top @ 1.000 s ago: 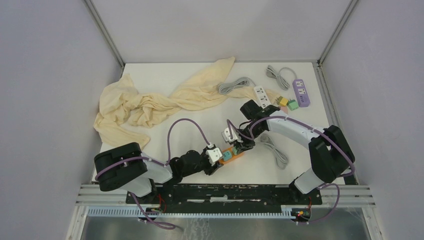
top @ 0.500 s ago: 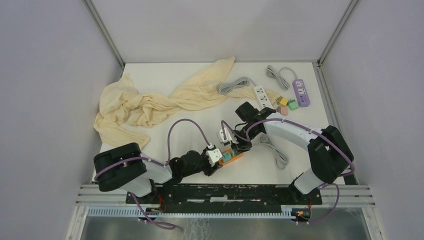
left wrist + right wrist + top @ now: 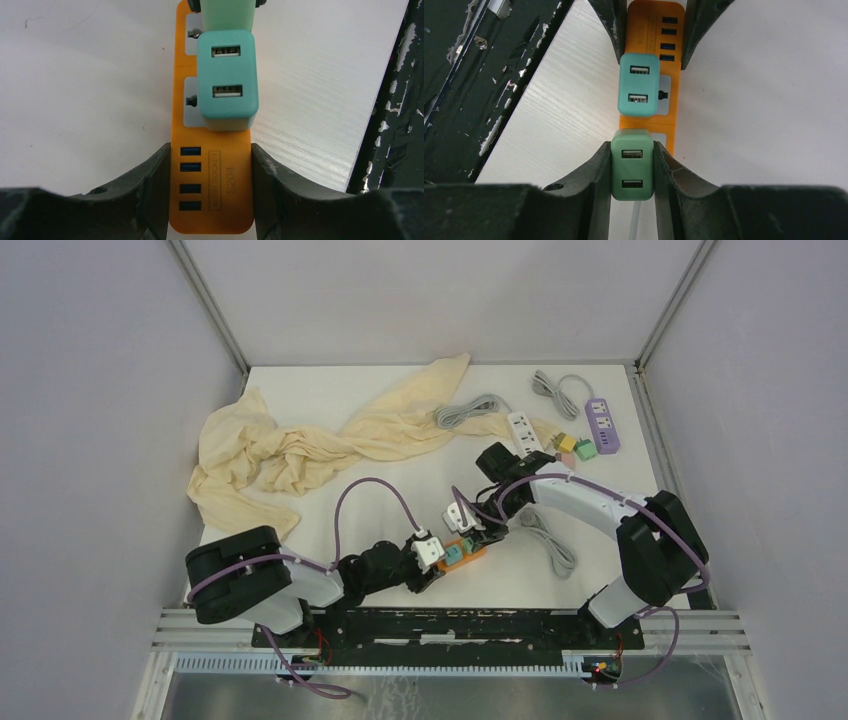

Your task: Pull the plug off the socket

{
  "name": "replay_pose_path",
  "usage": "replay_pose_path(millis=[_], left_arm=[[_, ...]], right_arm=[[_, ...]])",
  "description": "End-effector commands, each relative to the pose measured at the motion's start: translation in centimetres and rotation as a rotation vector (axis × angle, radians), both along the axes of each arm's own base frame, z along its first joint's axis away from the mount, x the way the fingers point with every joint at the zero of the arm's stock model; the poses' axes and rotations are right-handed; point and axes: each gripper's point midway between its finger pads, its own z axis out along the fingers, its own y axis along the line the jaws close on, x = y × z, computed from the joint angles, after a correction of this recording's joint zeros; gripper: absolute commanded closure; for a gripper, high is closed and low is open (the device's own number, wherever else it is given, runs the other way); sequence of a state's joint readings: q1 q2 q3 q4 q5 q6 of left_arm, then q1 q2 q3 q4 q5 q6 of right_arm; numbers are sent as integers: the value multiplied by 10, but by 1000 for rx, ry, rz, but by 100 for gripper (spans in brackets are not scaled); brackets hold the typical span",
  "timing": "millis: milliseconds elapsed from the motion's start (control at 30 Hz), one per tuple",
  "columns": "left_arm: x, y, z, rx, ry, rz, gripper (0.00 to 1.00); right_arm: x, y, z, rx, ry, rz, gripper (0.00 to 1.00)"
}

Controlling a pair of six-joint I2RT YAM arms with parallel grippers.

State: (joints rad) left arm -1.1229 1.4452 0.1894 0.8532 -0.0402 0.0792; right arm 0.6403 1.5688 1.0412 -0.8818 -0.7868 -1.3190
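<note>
Right gripper (image 3: 632, 150) has its matte black fingers pressed flat against both sides of the green plug (image 3: 632, 172) — a smooth, round-cornered plastic block with two USB slots in its top face. The plug sits over one end of the orange power strip (image 3: 210, 210), a long glossy bar lying flat on the white, finely grained table (image 3: 749, 100) near its near edge. Whether the plug's pins are out of the socket cannot be told. Left gripper (image 3: 210, 160) squeezes the strip's other end, beside four small blue USB ports. Just beside the green plug, a teal charger (image 3: 227, 85) of the same boxy shape is seated on the strip. Compared with half a second ago, the right wrist sits slightly farther right in the top view — the strip lies where it lay.
</note>
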Motion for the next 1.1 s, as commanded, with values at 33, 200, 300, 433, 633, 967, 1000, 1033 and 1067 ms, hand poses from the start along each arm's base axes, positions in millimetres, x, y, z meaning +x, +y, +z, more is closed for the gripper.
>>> replay_pose_path(millis=[33, 200, 300, 433, 633, 967, 1000, 1033, 1067], left_arm=[[6, -4, 15, -67, -4, 36, 97], [5, -3, 15, -72, 7, 41, 97], [5, -3, 16, -79, 13, 45, 97], [5, -3, 19, -94, 25, 56, 97], [3, -6, 25, -120, 67, 71, 97], [2, -6, 35, -160, 96, 93, 97], [2, -6, 36, -163, 96, 94, 97], [2, -6, 37, -165, 96, 94, 97], [1, -5, 37, -167, 97, 94, 97]], right_arm=[[-28, 26, 17, 61, 74, 61, 100], [-12, 26, 33, 42, 61, -6, 100], [-2, 12, 50, 79, 60, -45, 100], [9, -13, 75, 147, 74, -103, 99], [71, -41, 98, 146, 52, -464, 98], [178, -133, 76, 42, 54, -1176, 95], [183, -142, 73, 30, 60, -1220, 94], [187, -149, 70, 19, 65, -1253, 94], [190, -156, 66, 5, 69, -1282, 91]])
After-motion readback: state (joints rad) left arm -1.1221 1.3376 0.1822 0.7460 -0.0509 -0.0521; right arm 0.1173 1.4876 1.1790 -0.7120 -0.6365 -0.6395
